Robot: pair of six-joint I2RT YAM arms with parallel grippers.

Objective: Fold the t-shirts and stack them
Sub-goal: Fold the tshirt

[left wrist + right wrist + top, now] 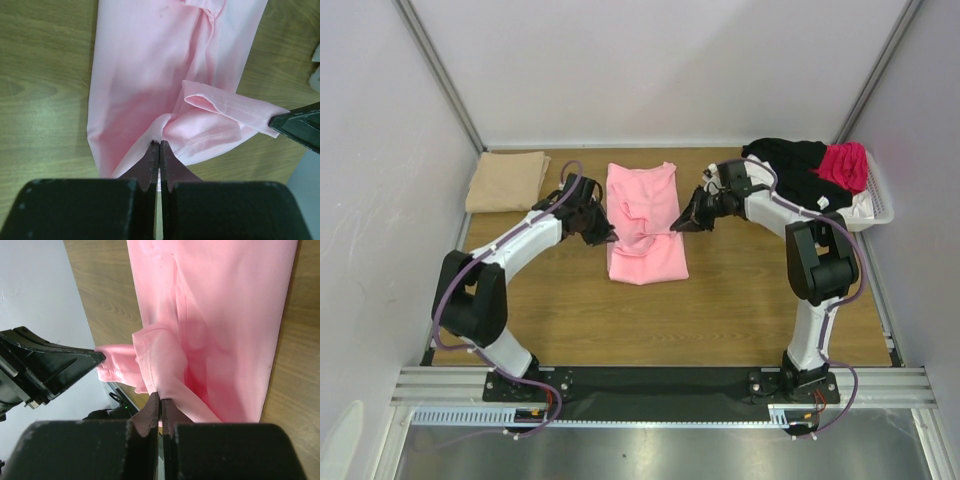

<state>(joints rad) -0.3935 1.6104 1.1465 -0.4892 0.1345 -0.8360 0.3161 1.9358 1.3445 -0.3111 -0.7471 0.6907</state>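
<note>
At the far left corner of the wooden table (750,300) lies a tan cloth t-shirt, folded into a flat rectangle (505,180). It sits well apart from everything else.

Next along is the left gripper (605,235). Its fingers are pressed together on a pinch of the light pink t-shirt (655,190), taken at the shirt's left edge about halfway down its length. The pink shirt is spread in the middle of the table, between the two arms. Its long axis runs straight away from the arm bases toward the back wall.

Opposite, the right gripper (682,222) is clamped the same way on the right edge, with a stitched hem bunched up at its tips. The two pinches face each other across the shirt, so the line between them cuts squarely across the long axis. A raised ridge of cloth runs from one to the other.

To my eye that is what the coming fold depends on. Neither arm is nearer, each holding its own side, so both would have to travel together along the shirt's length to lay one half flat over the other. If one leads, the crease will skew.

At the far right, a white plastic basket (880,200) holds a black shirt (790,165) and a magenta shirt (842,165), both unfolded.
</note>
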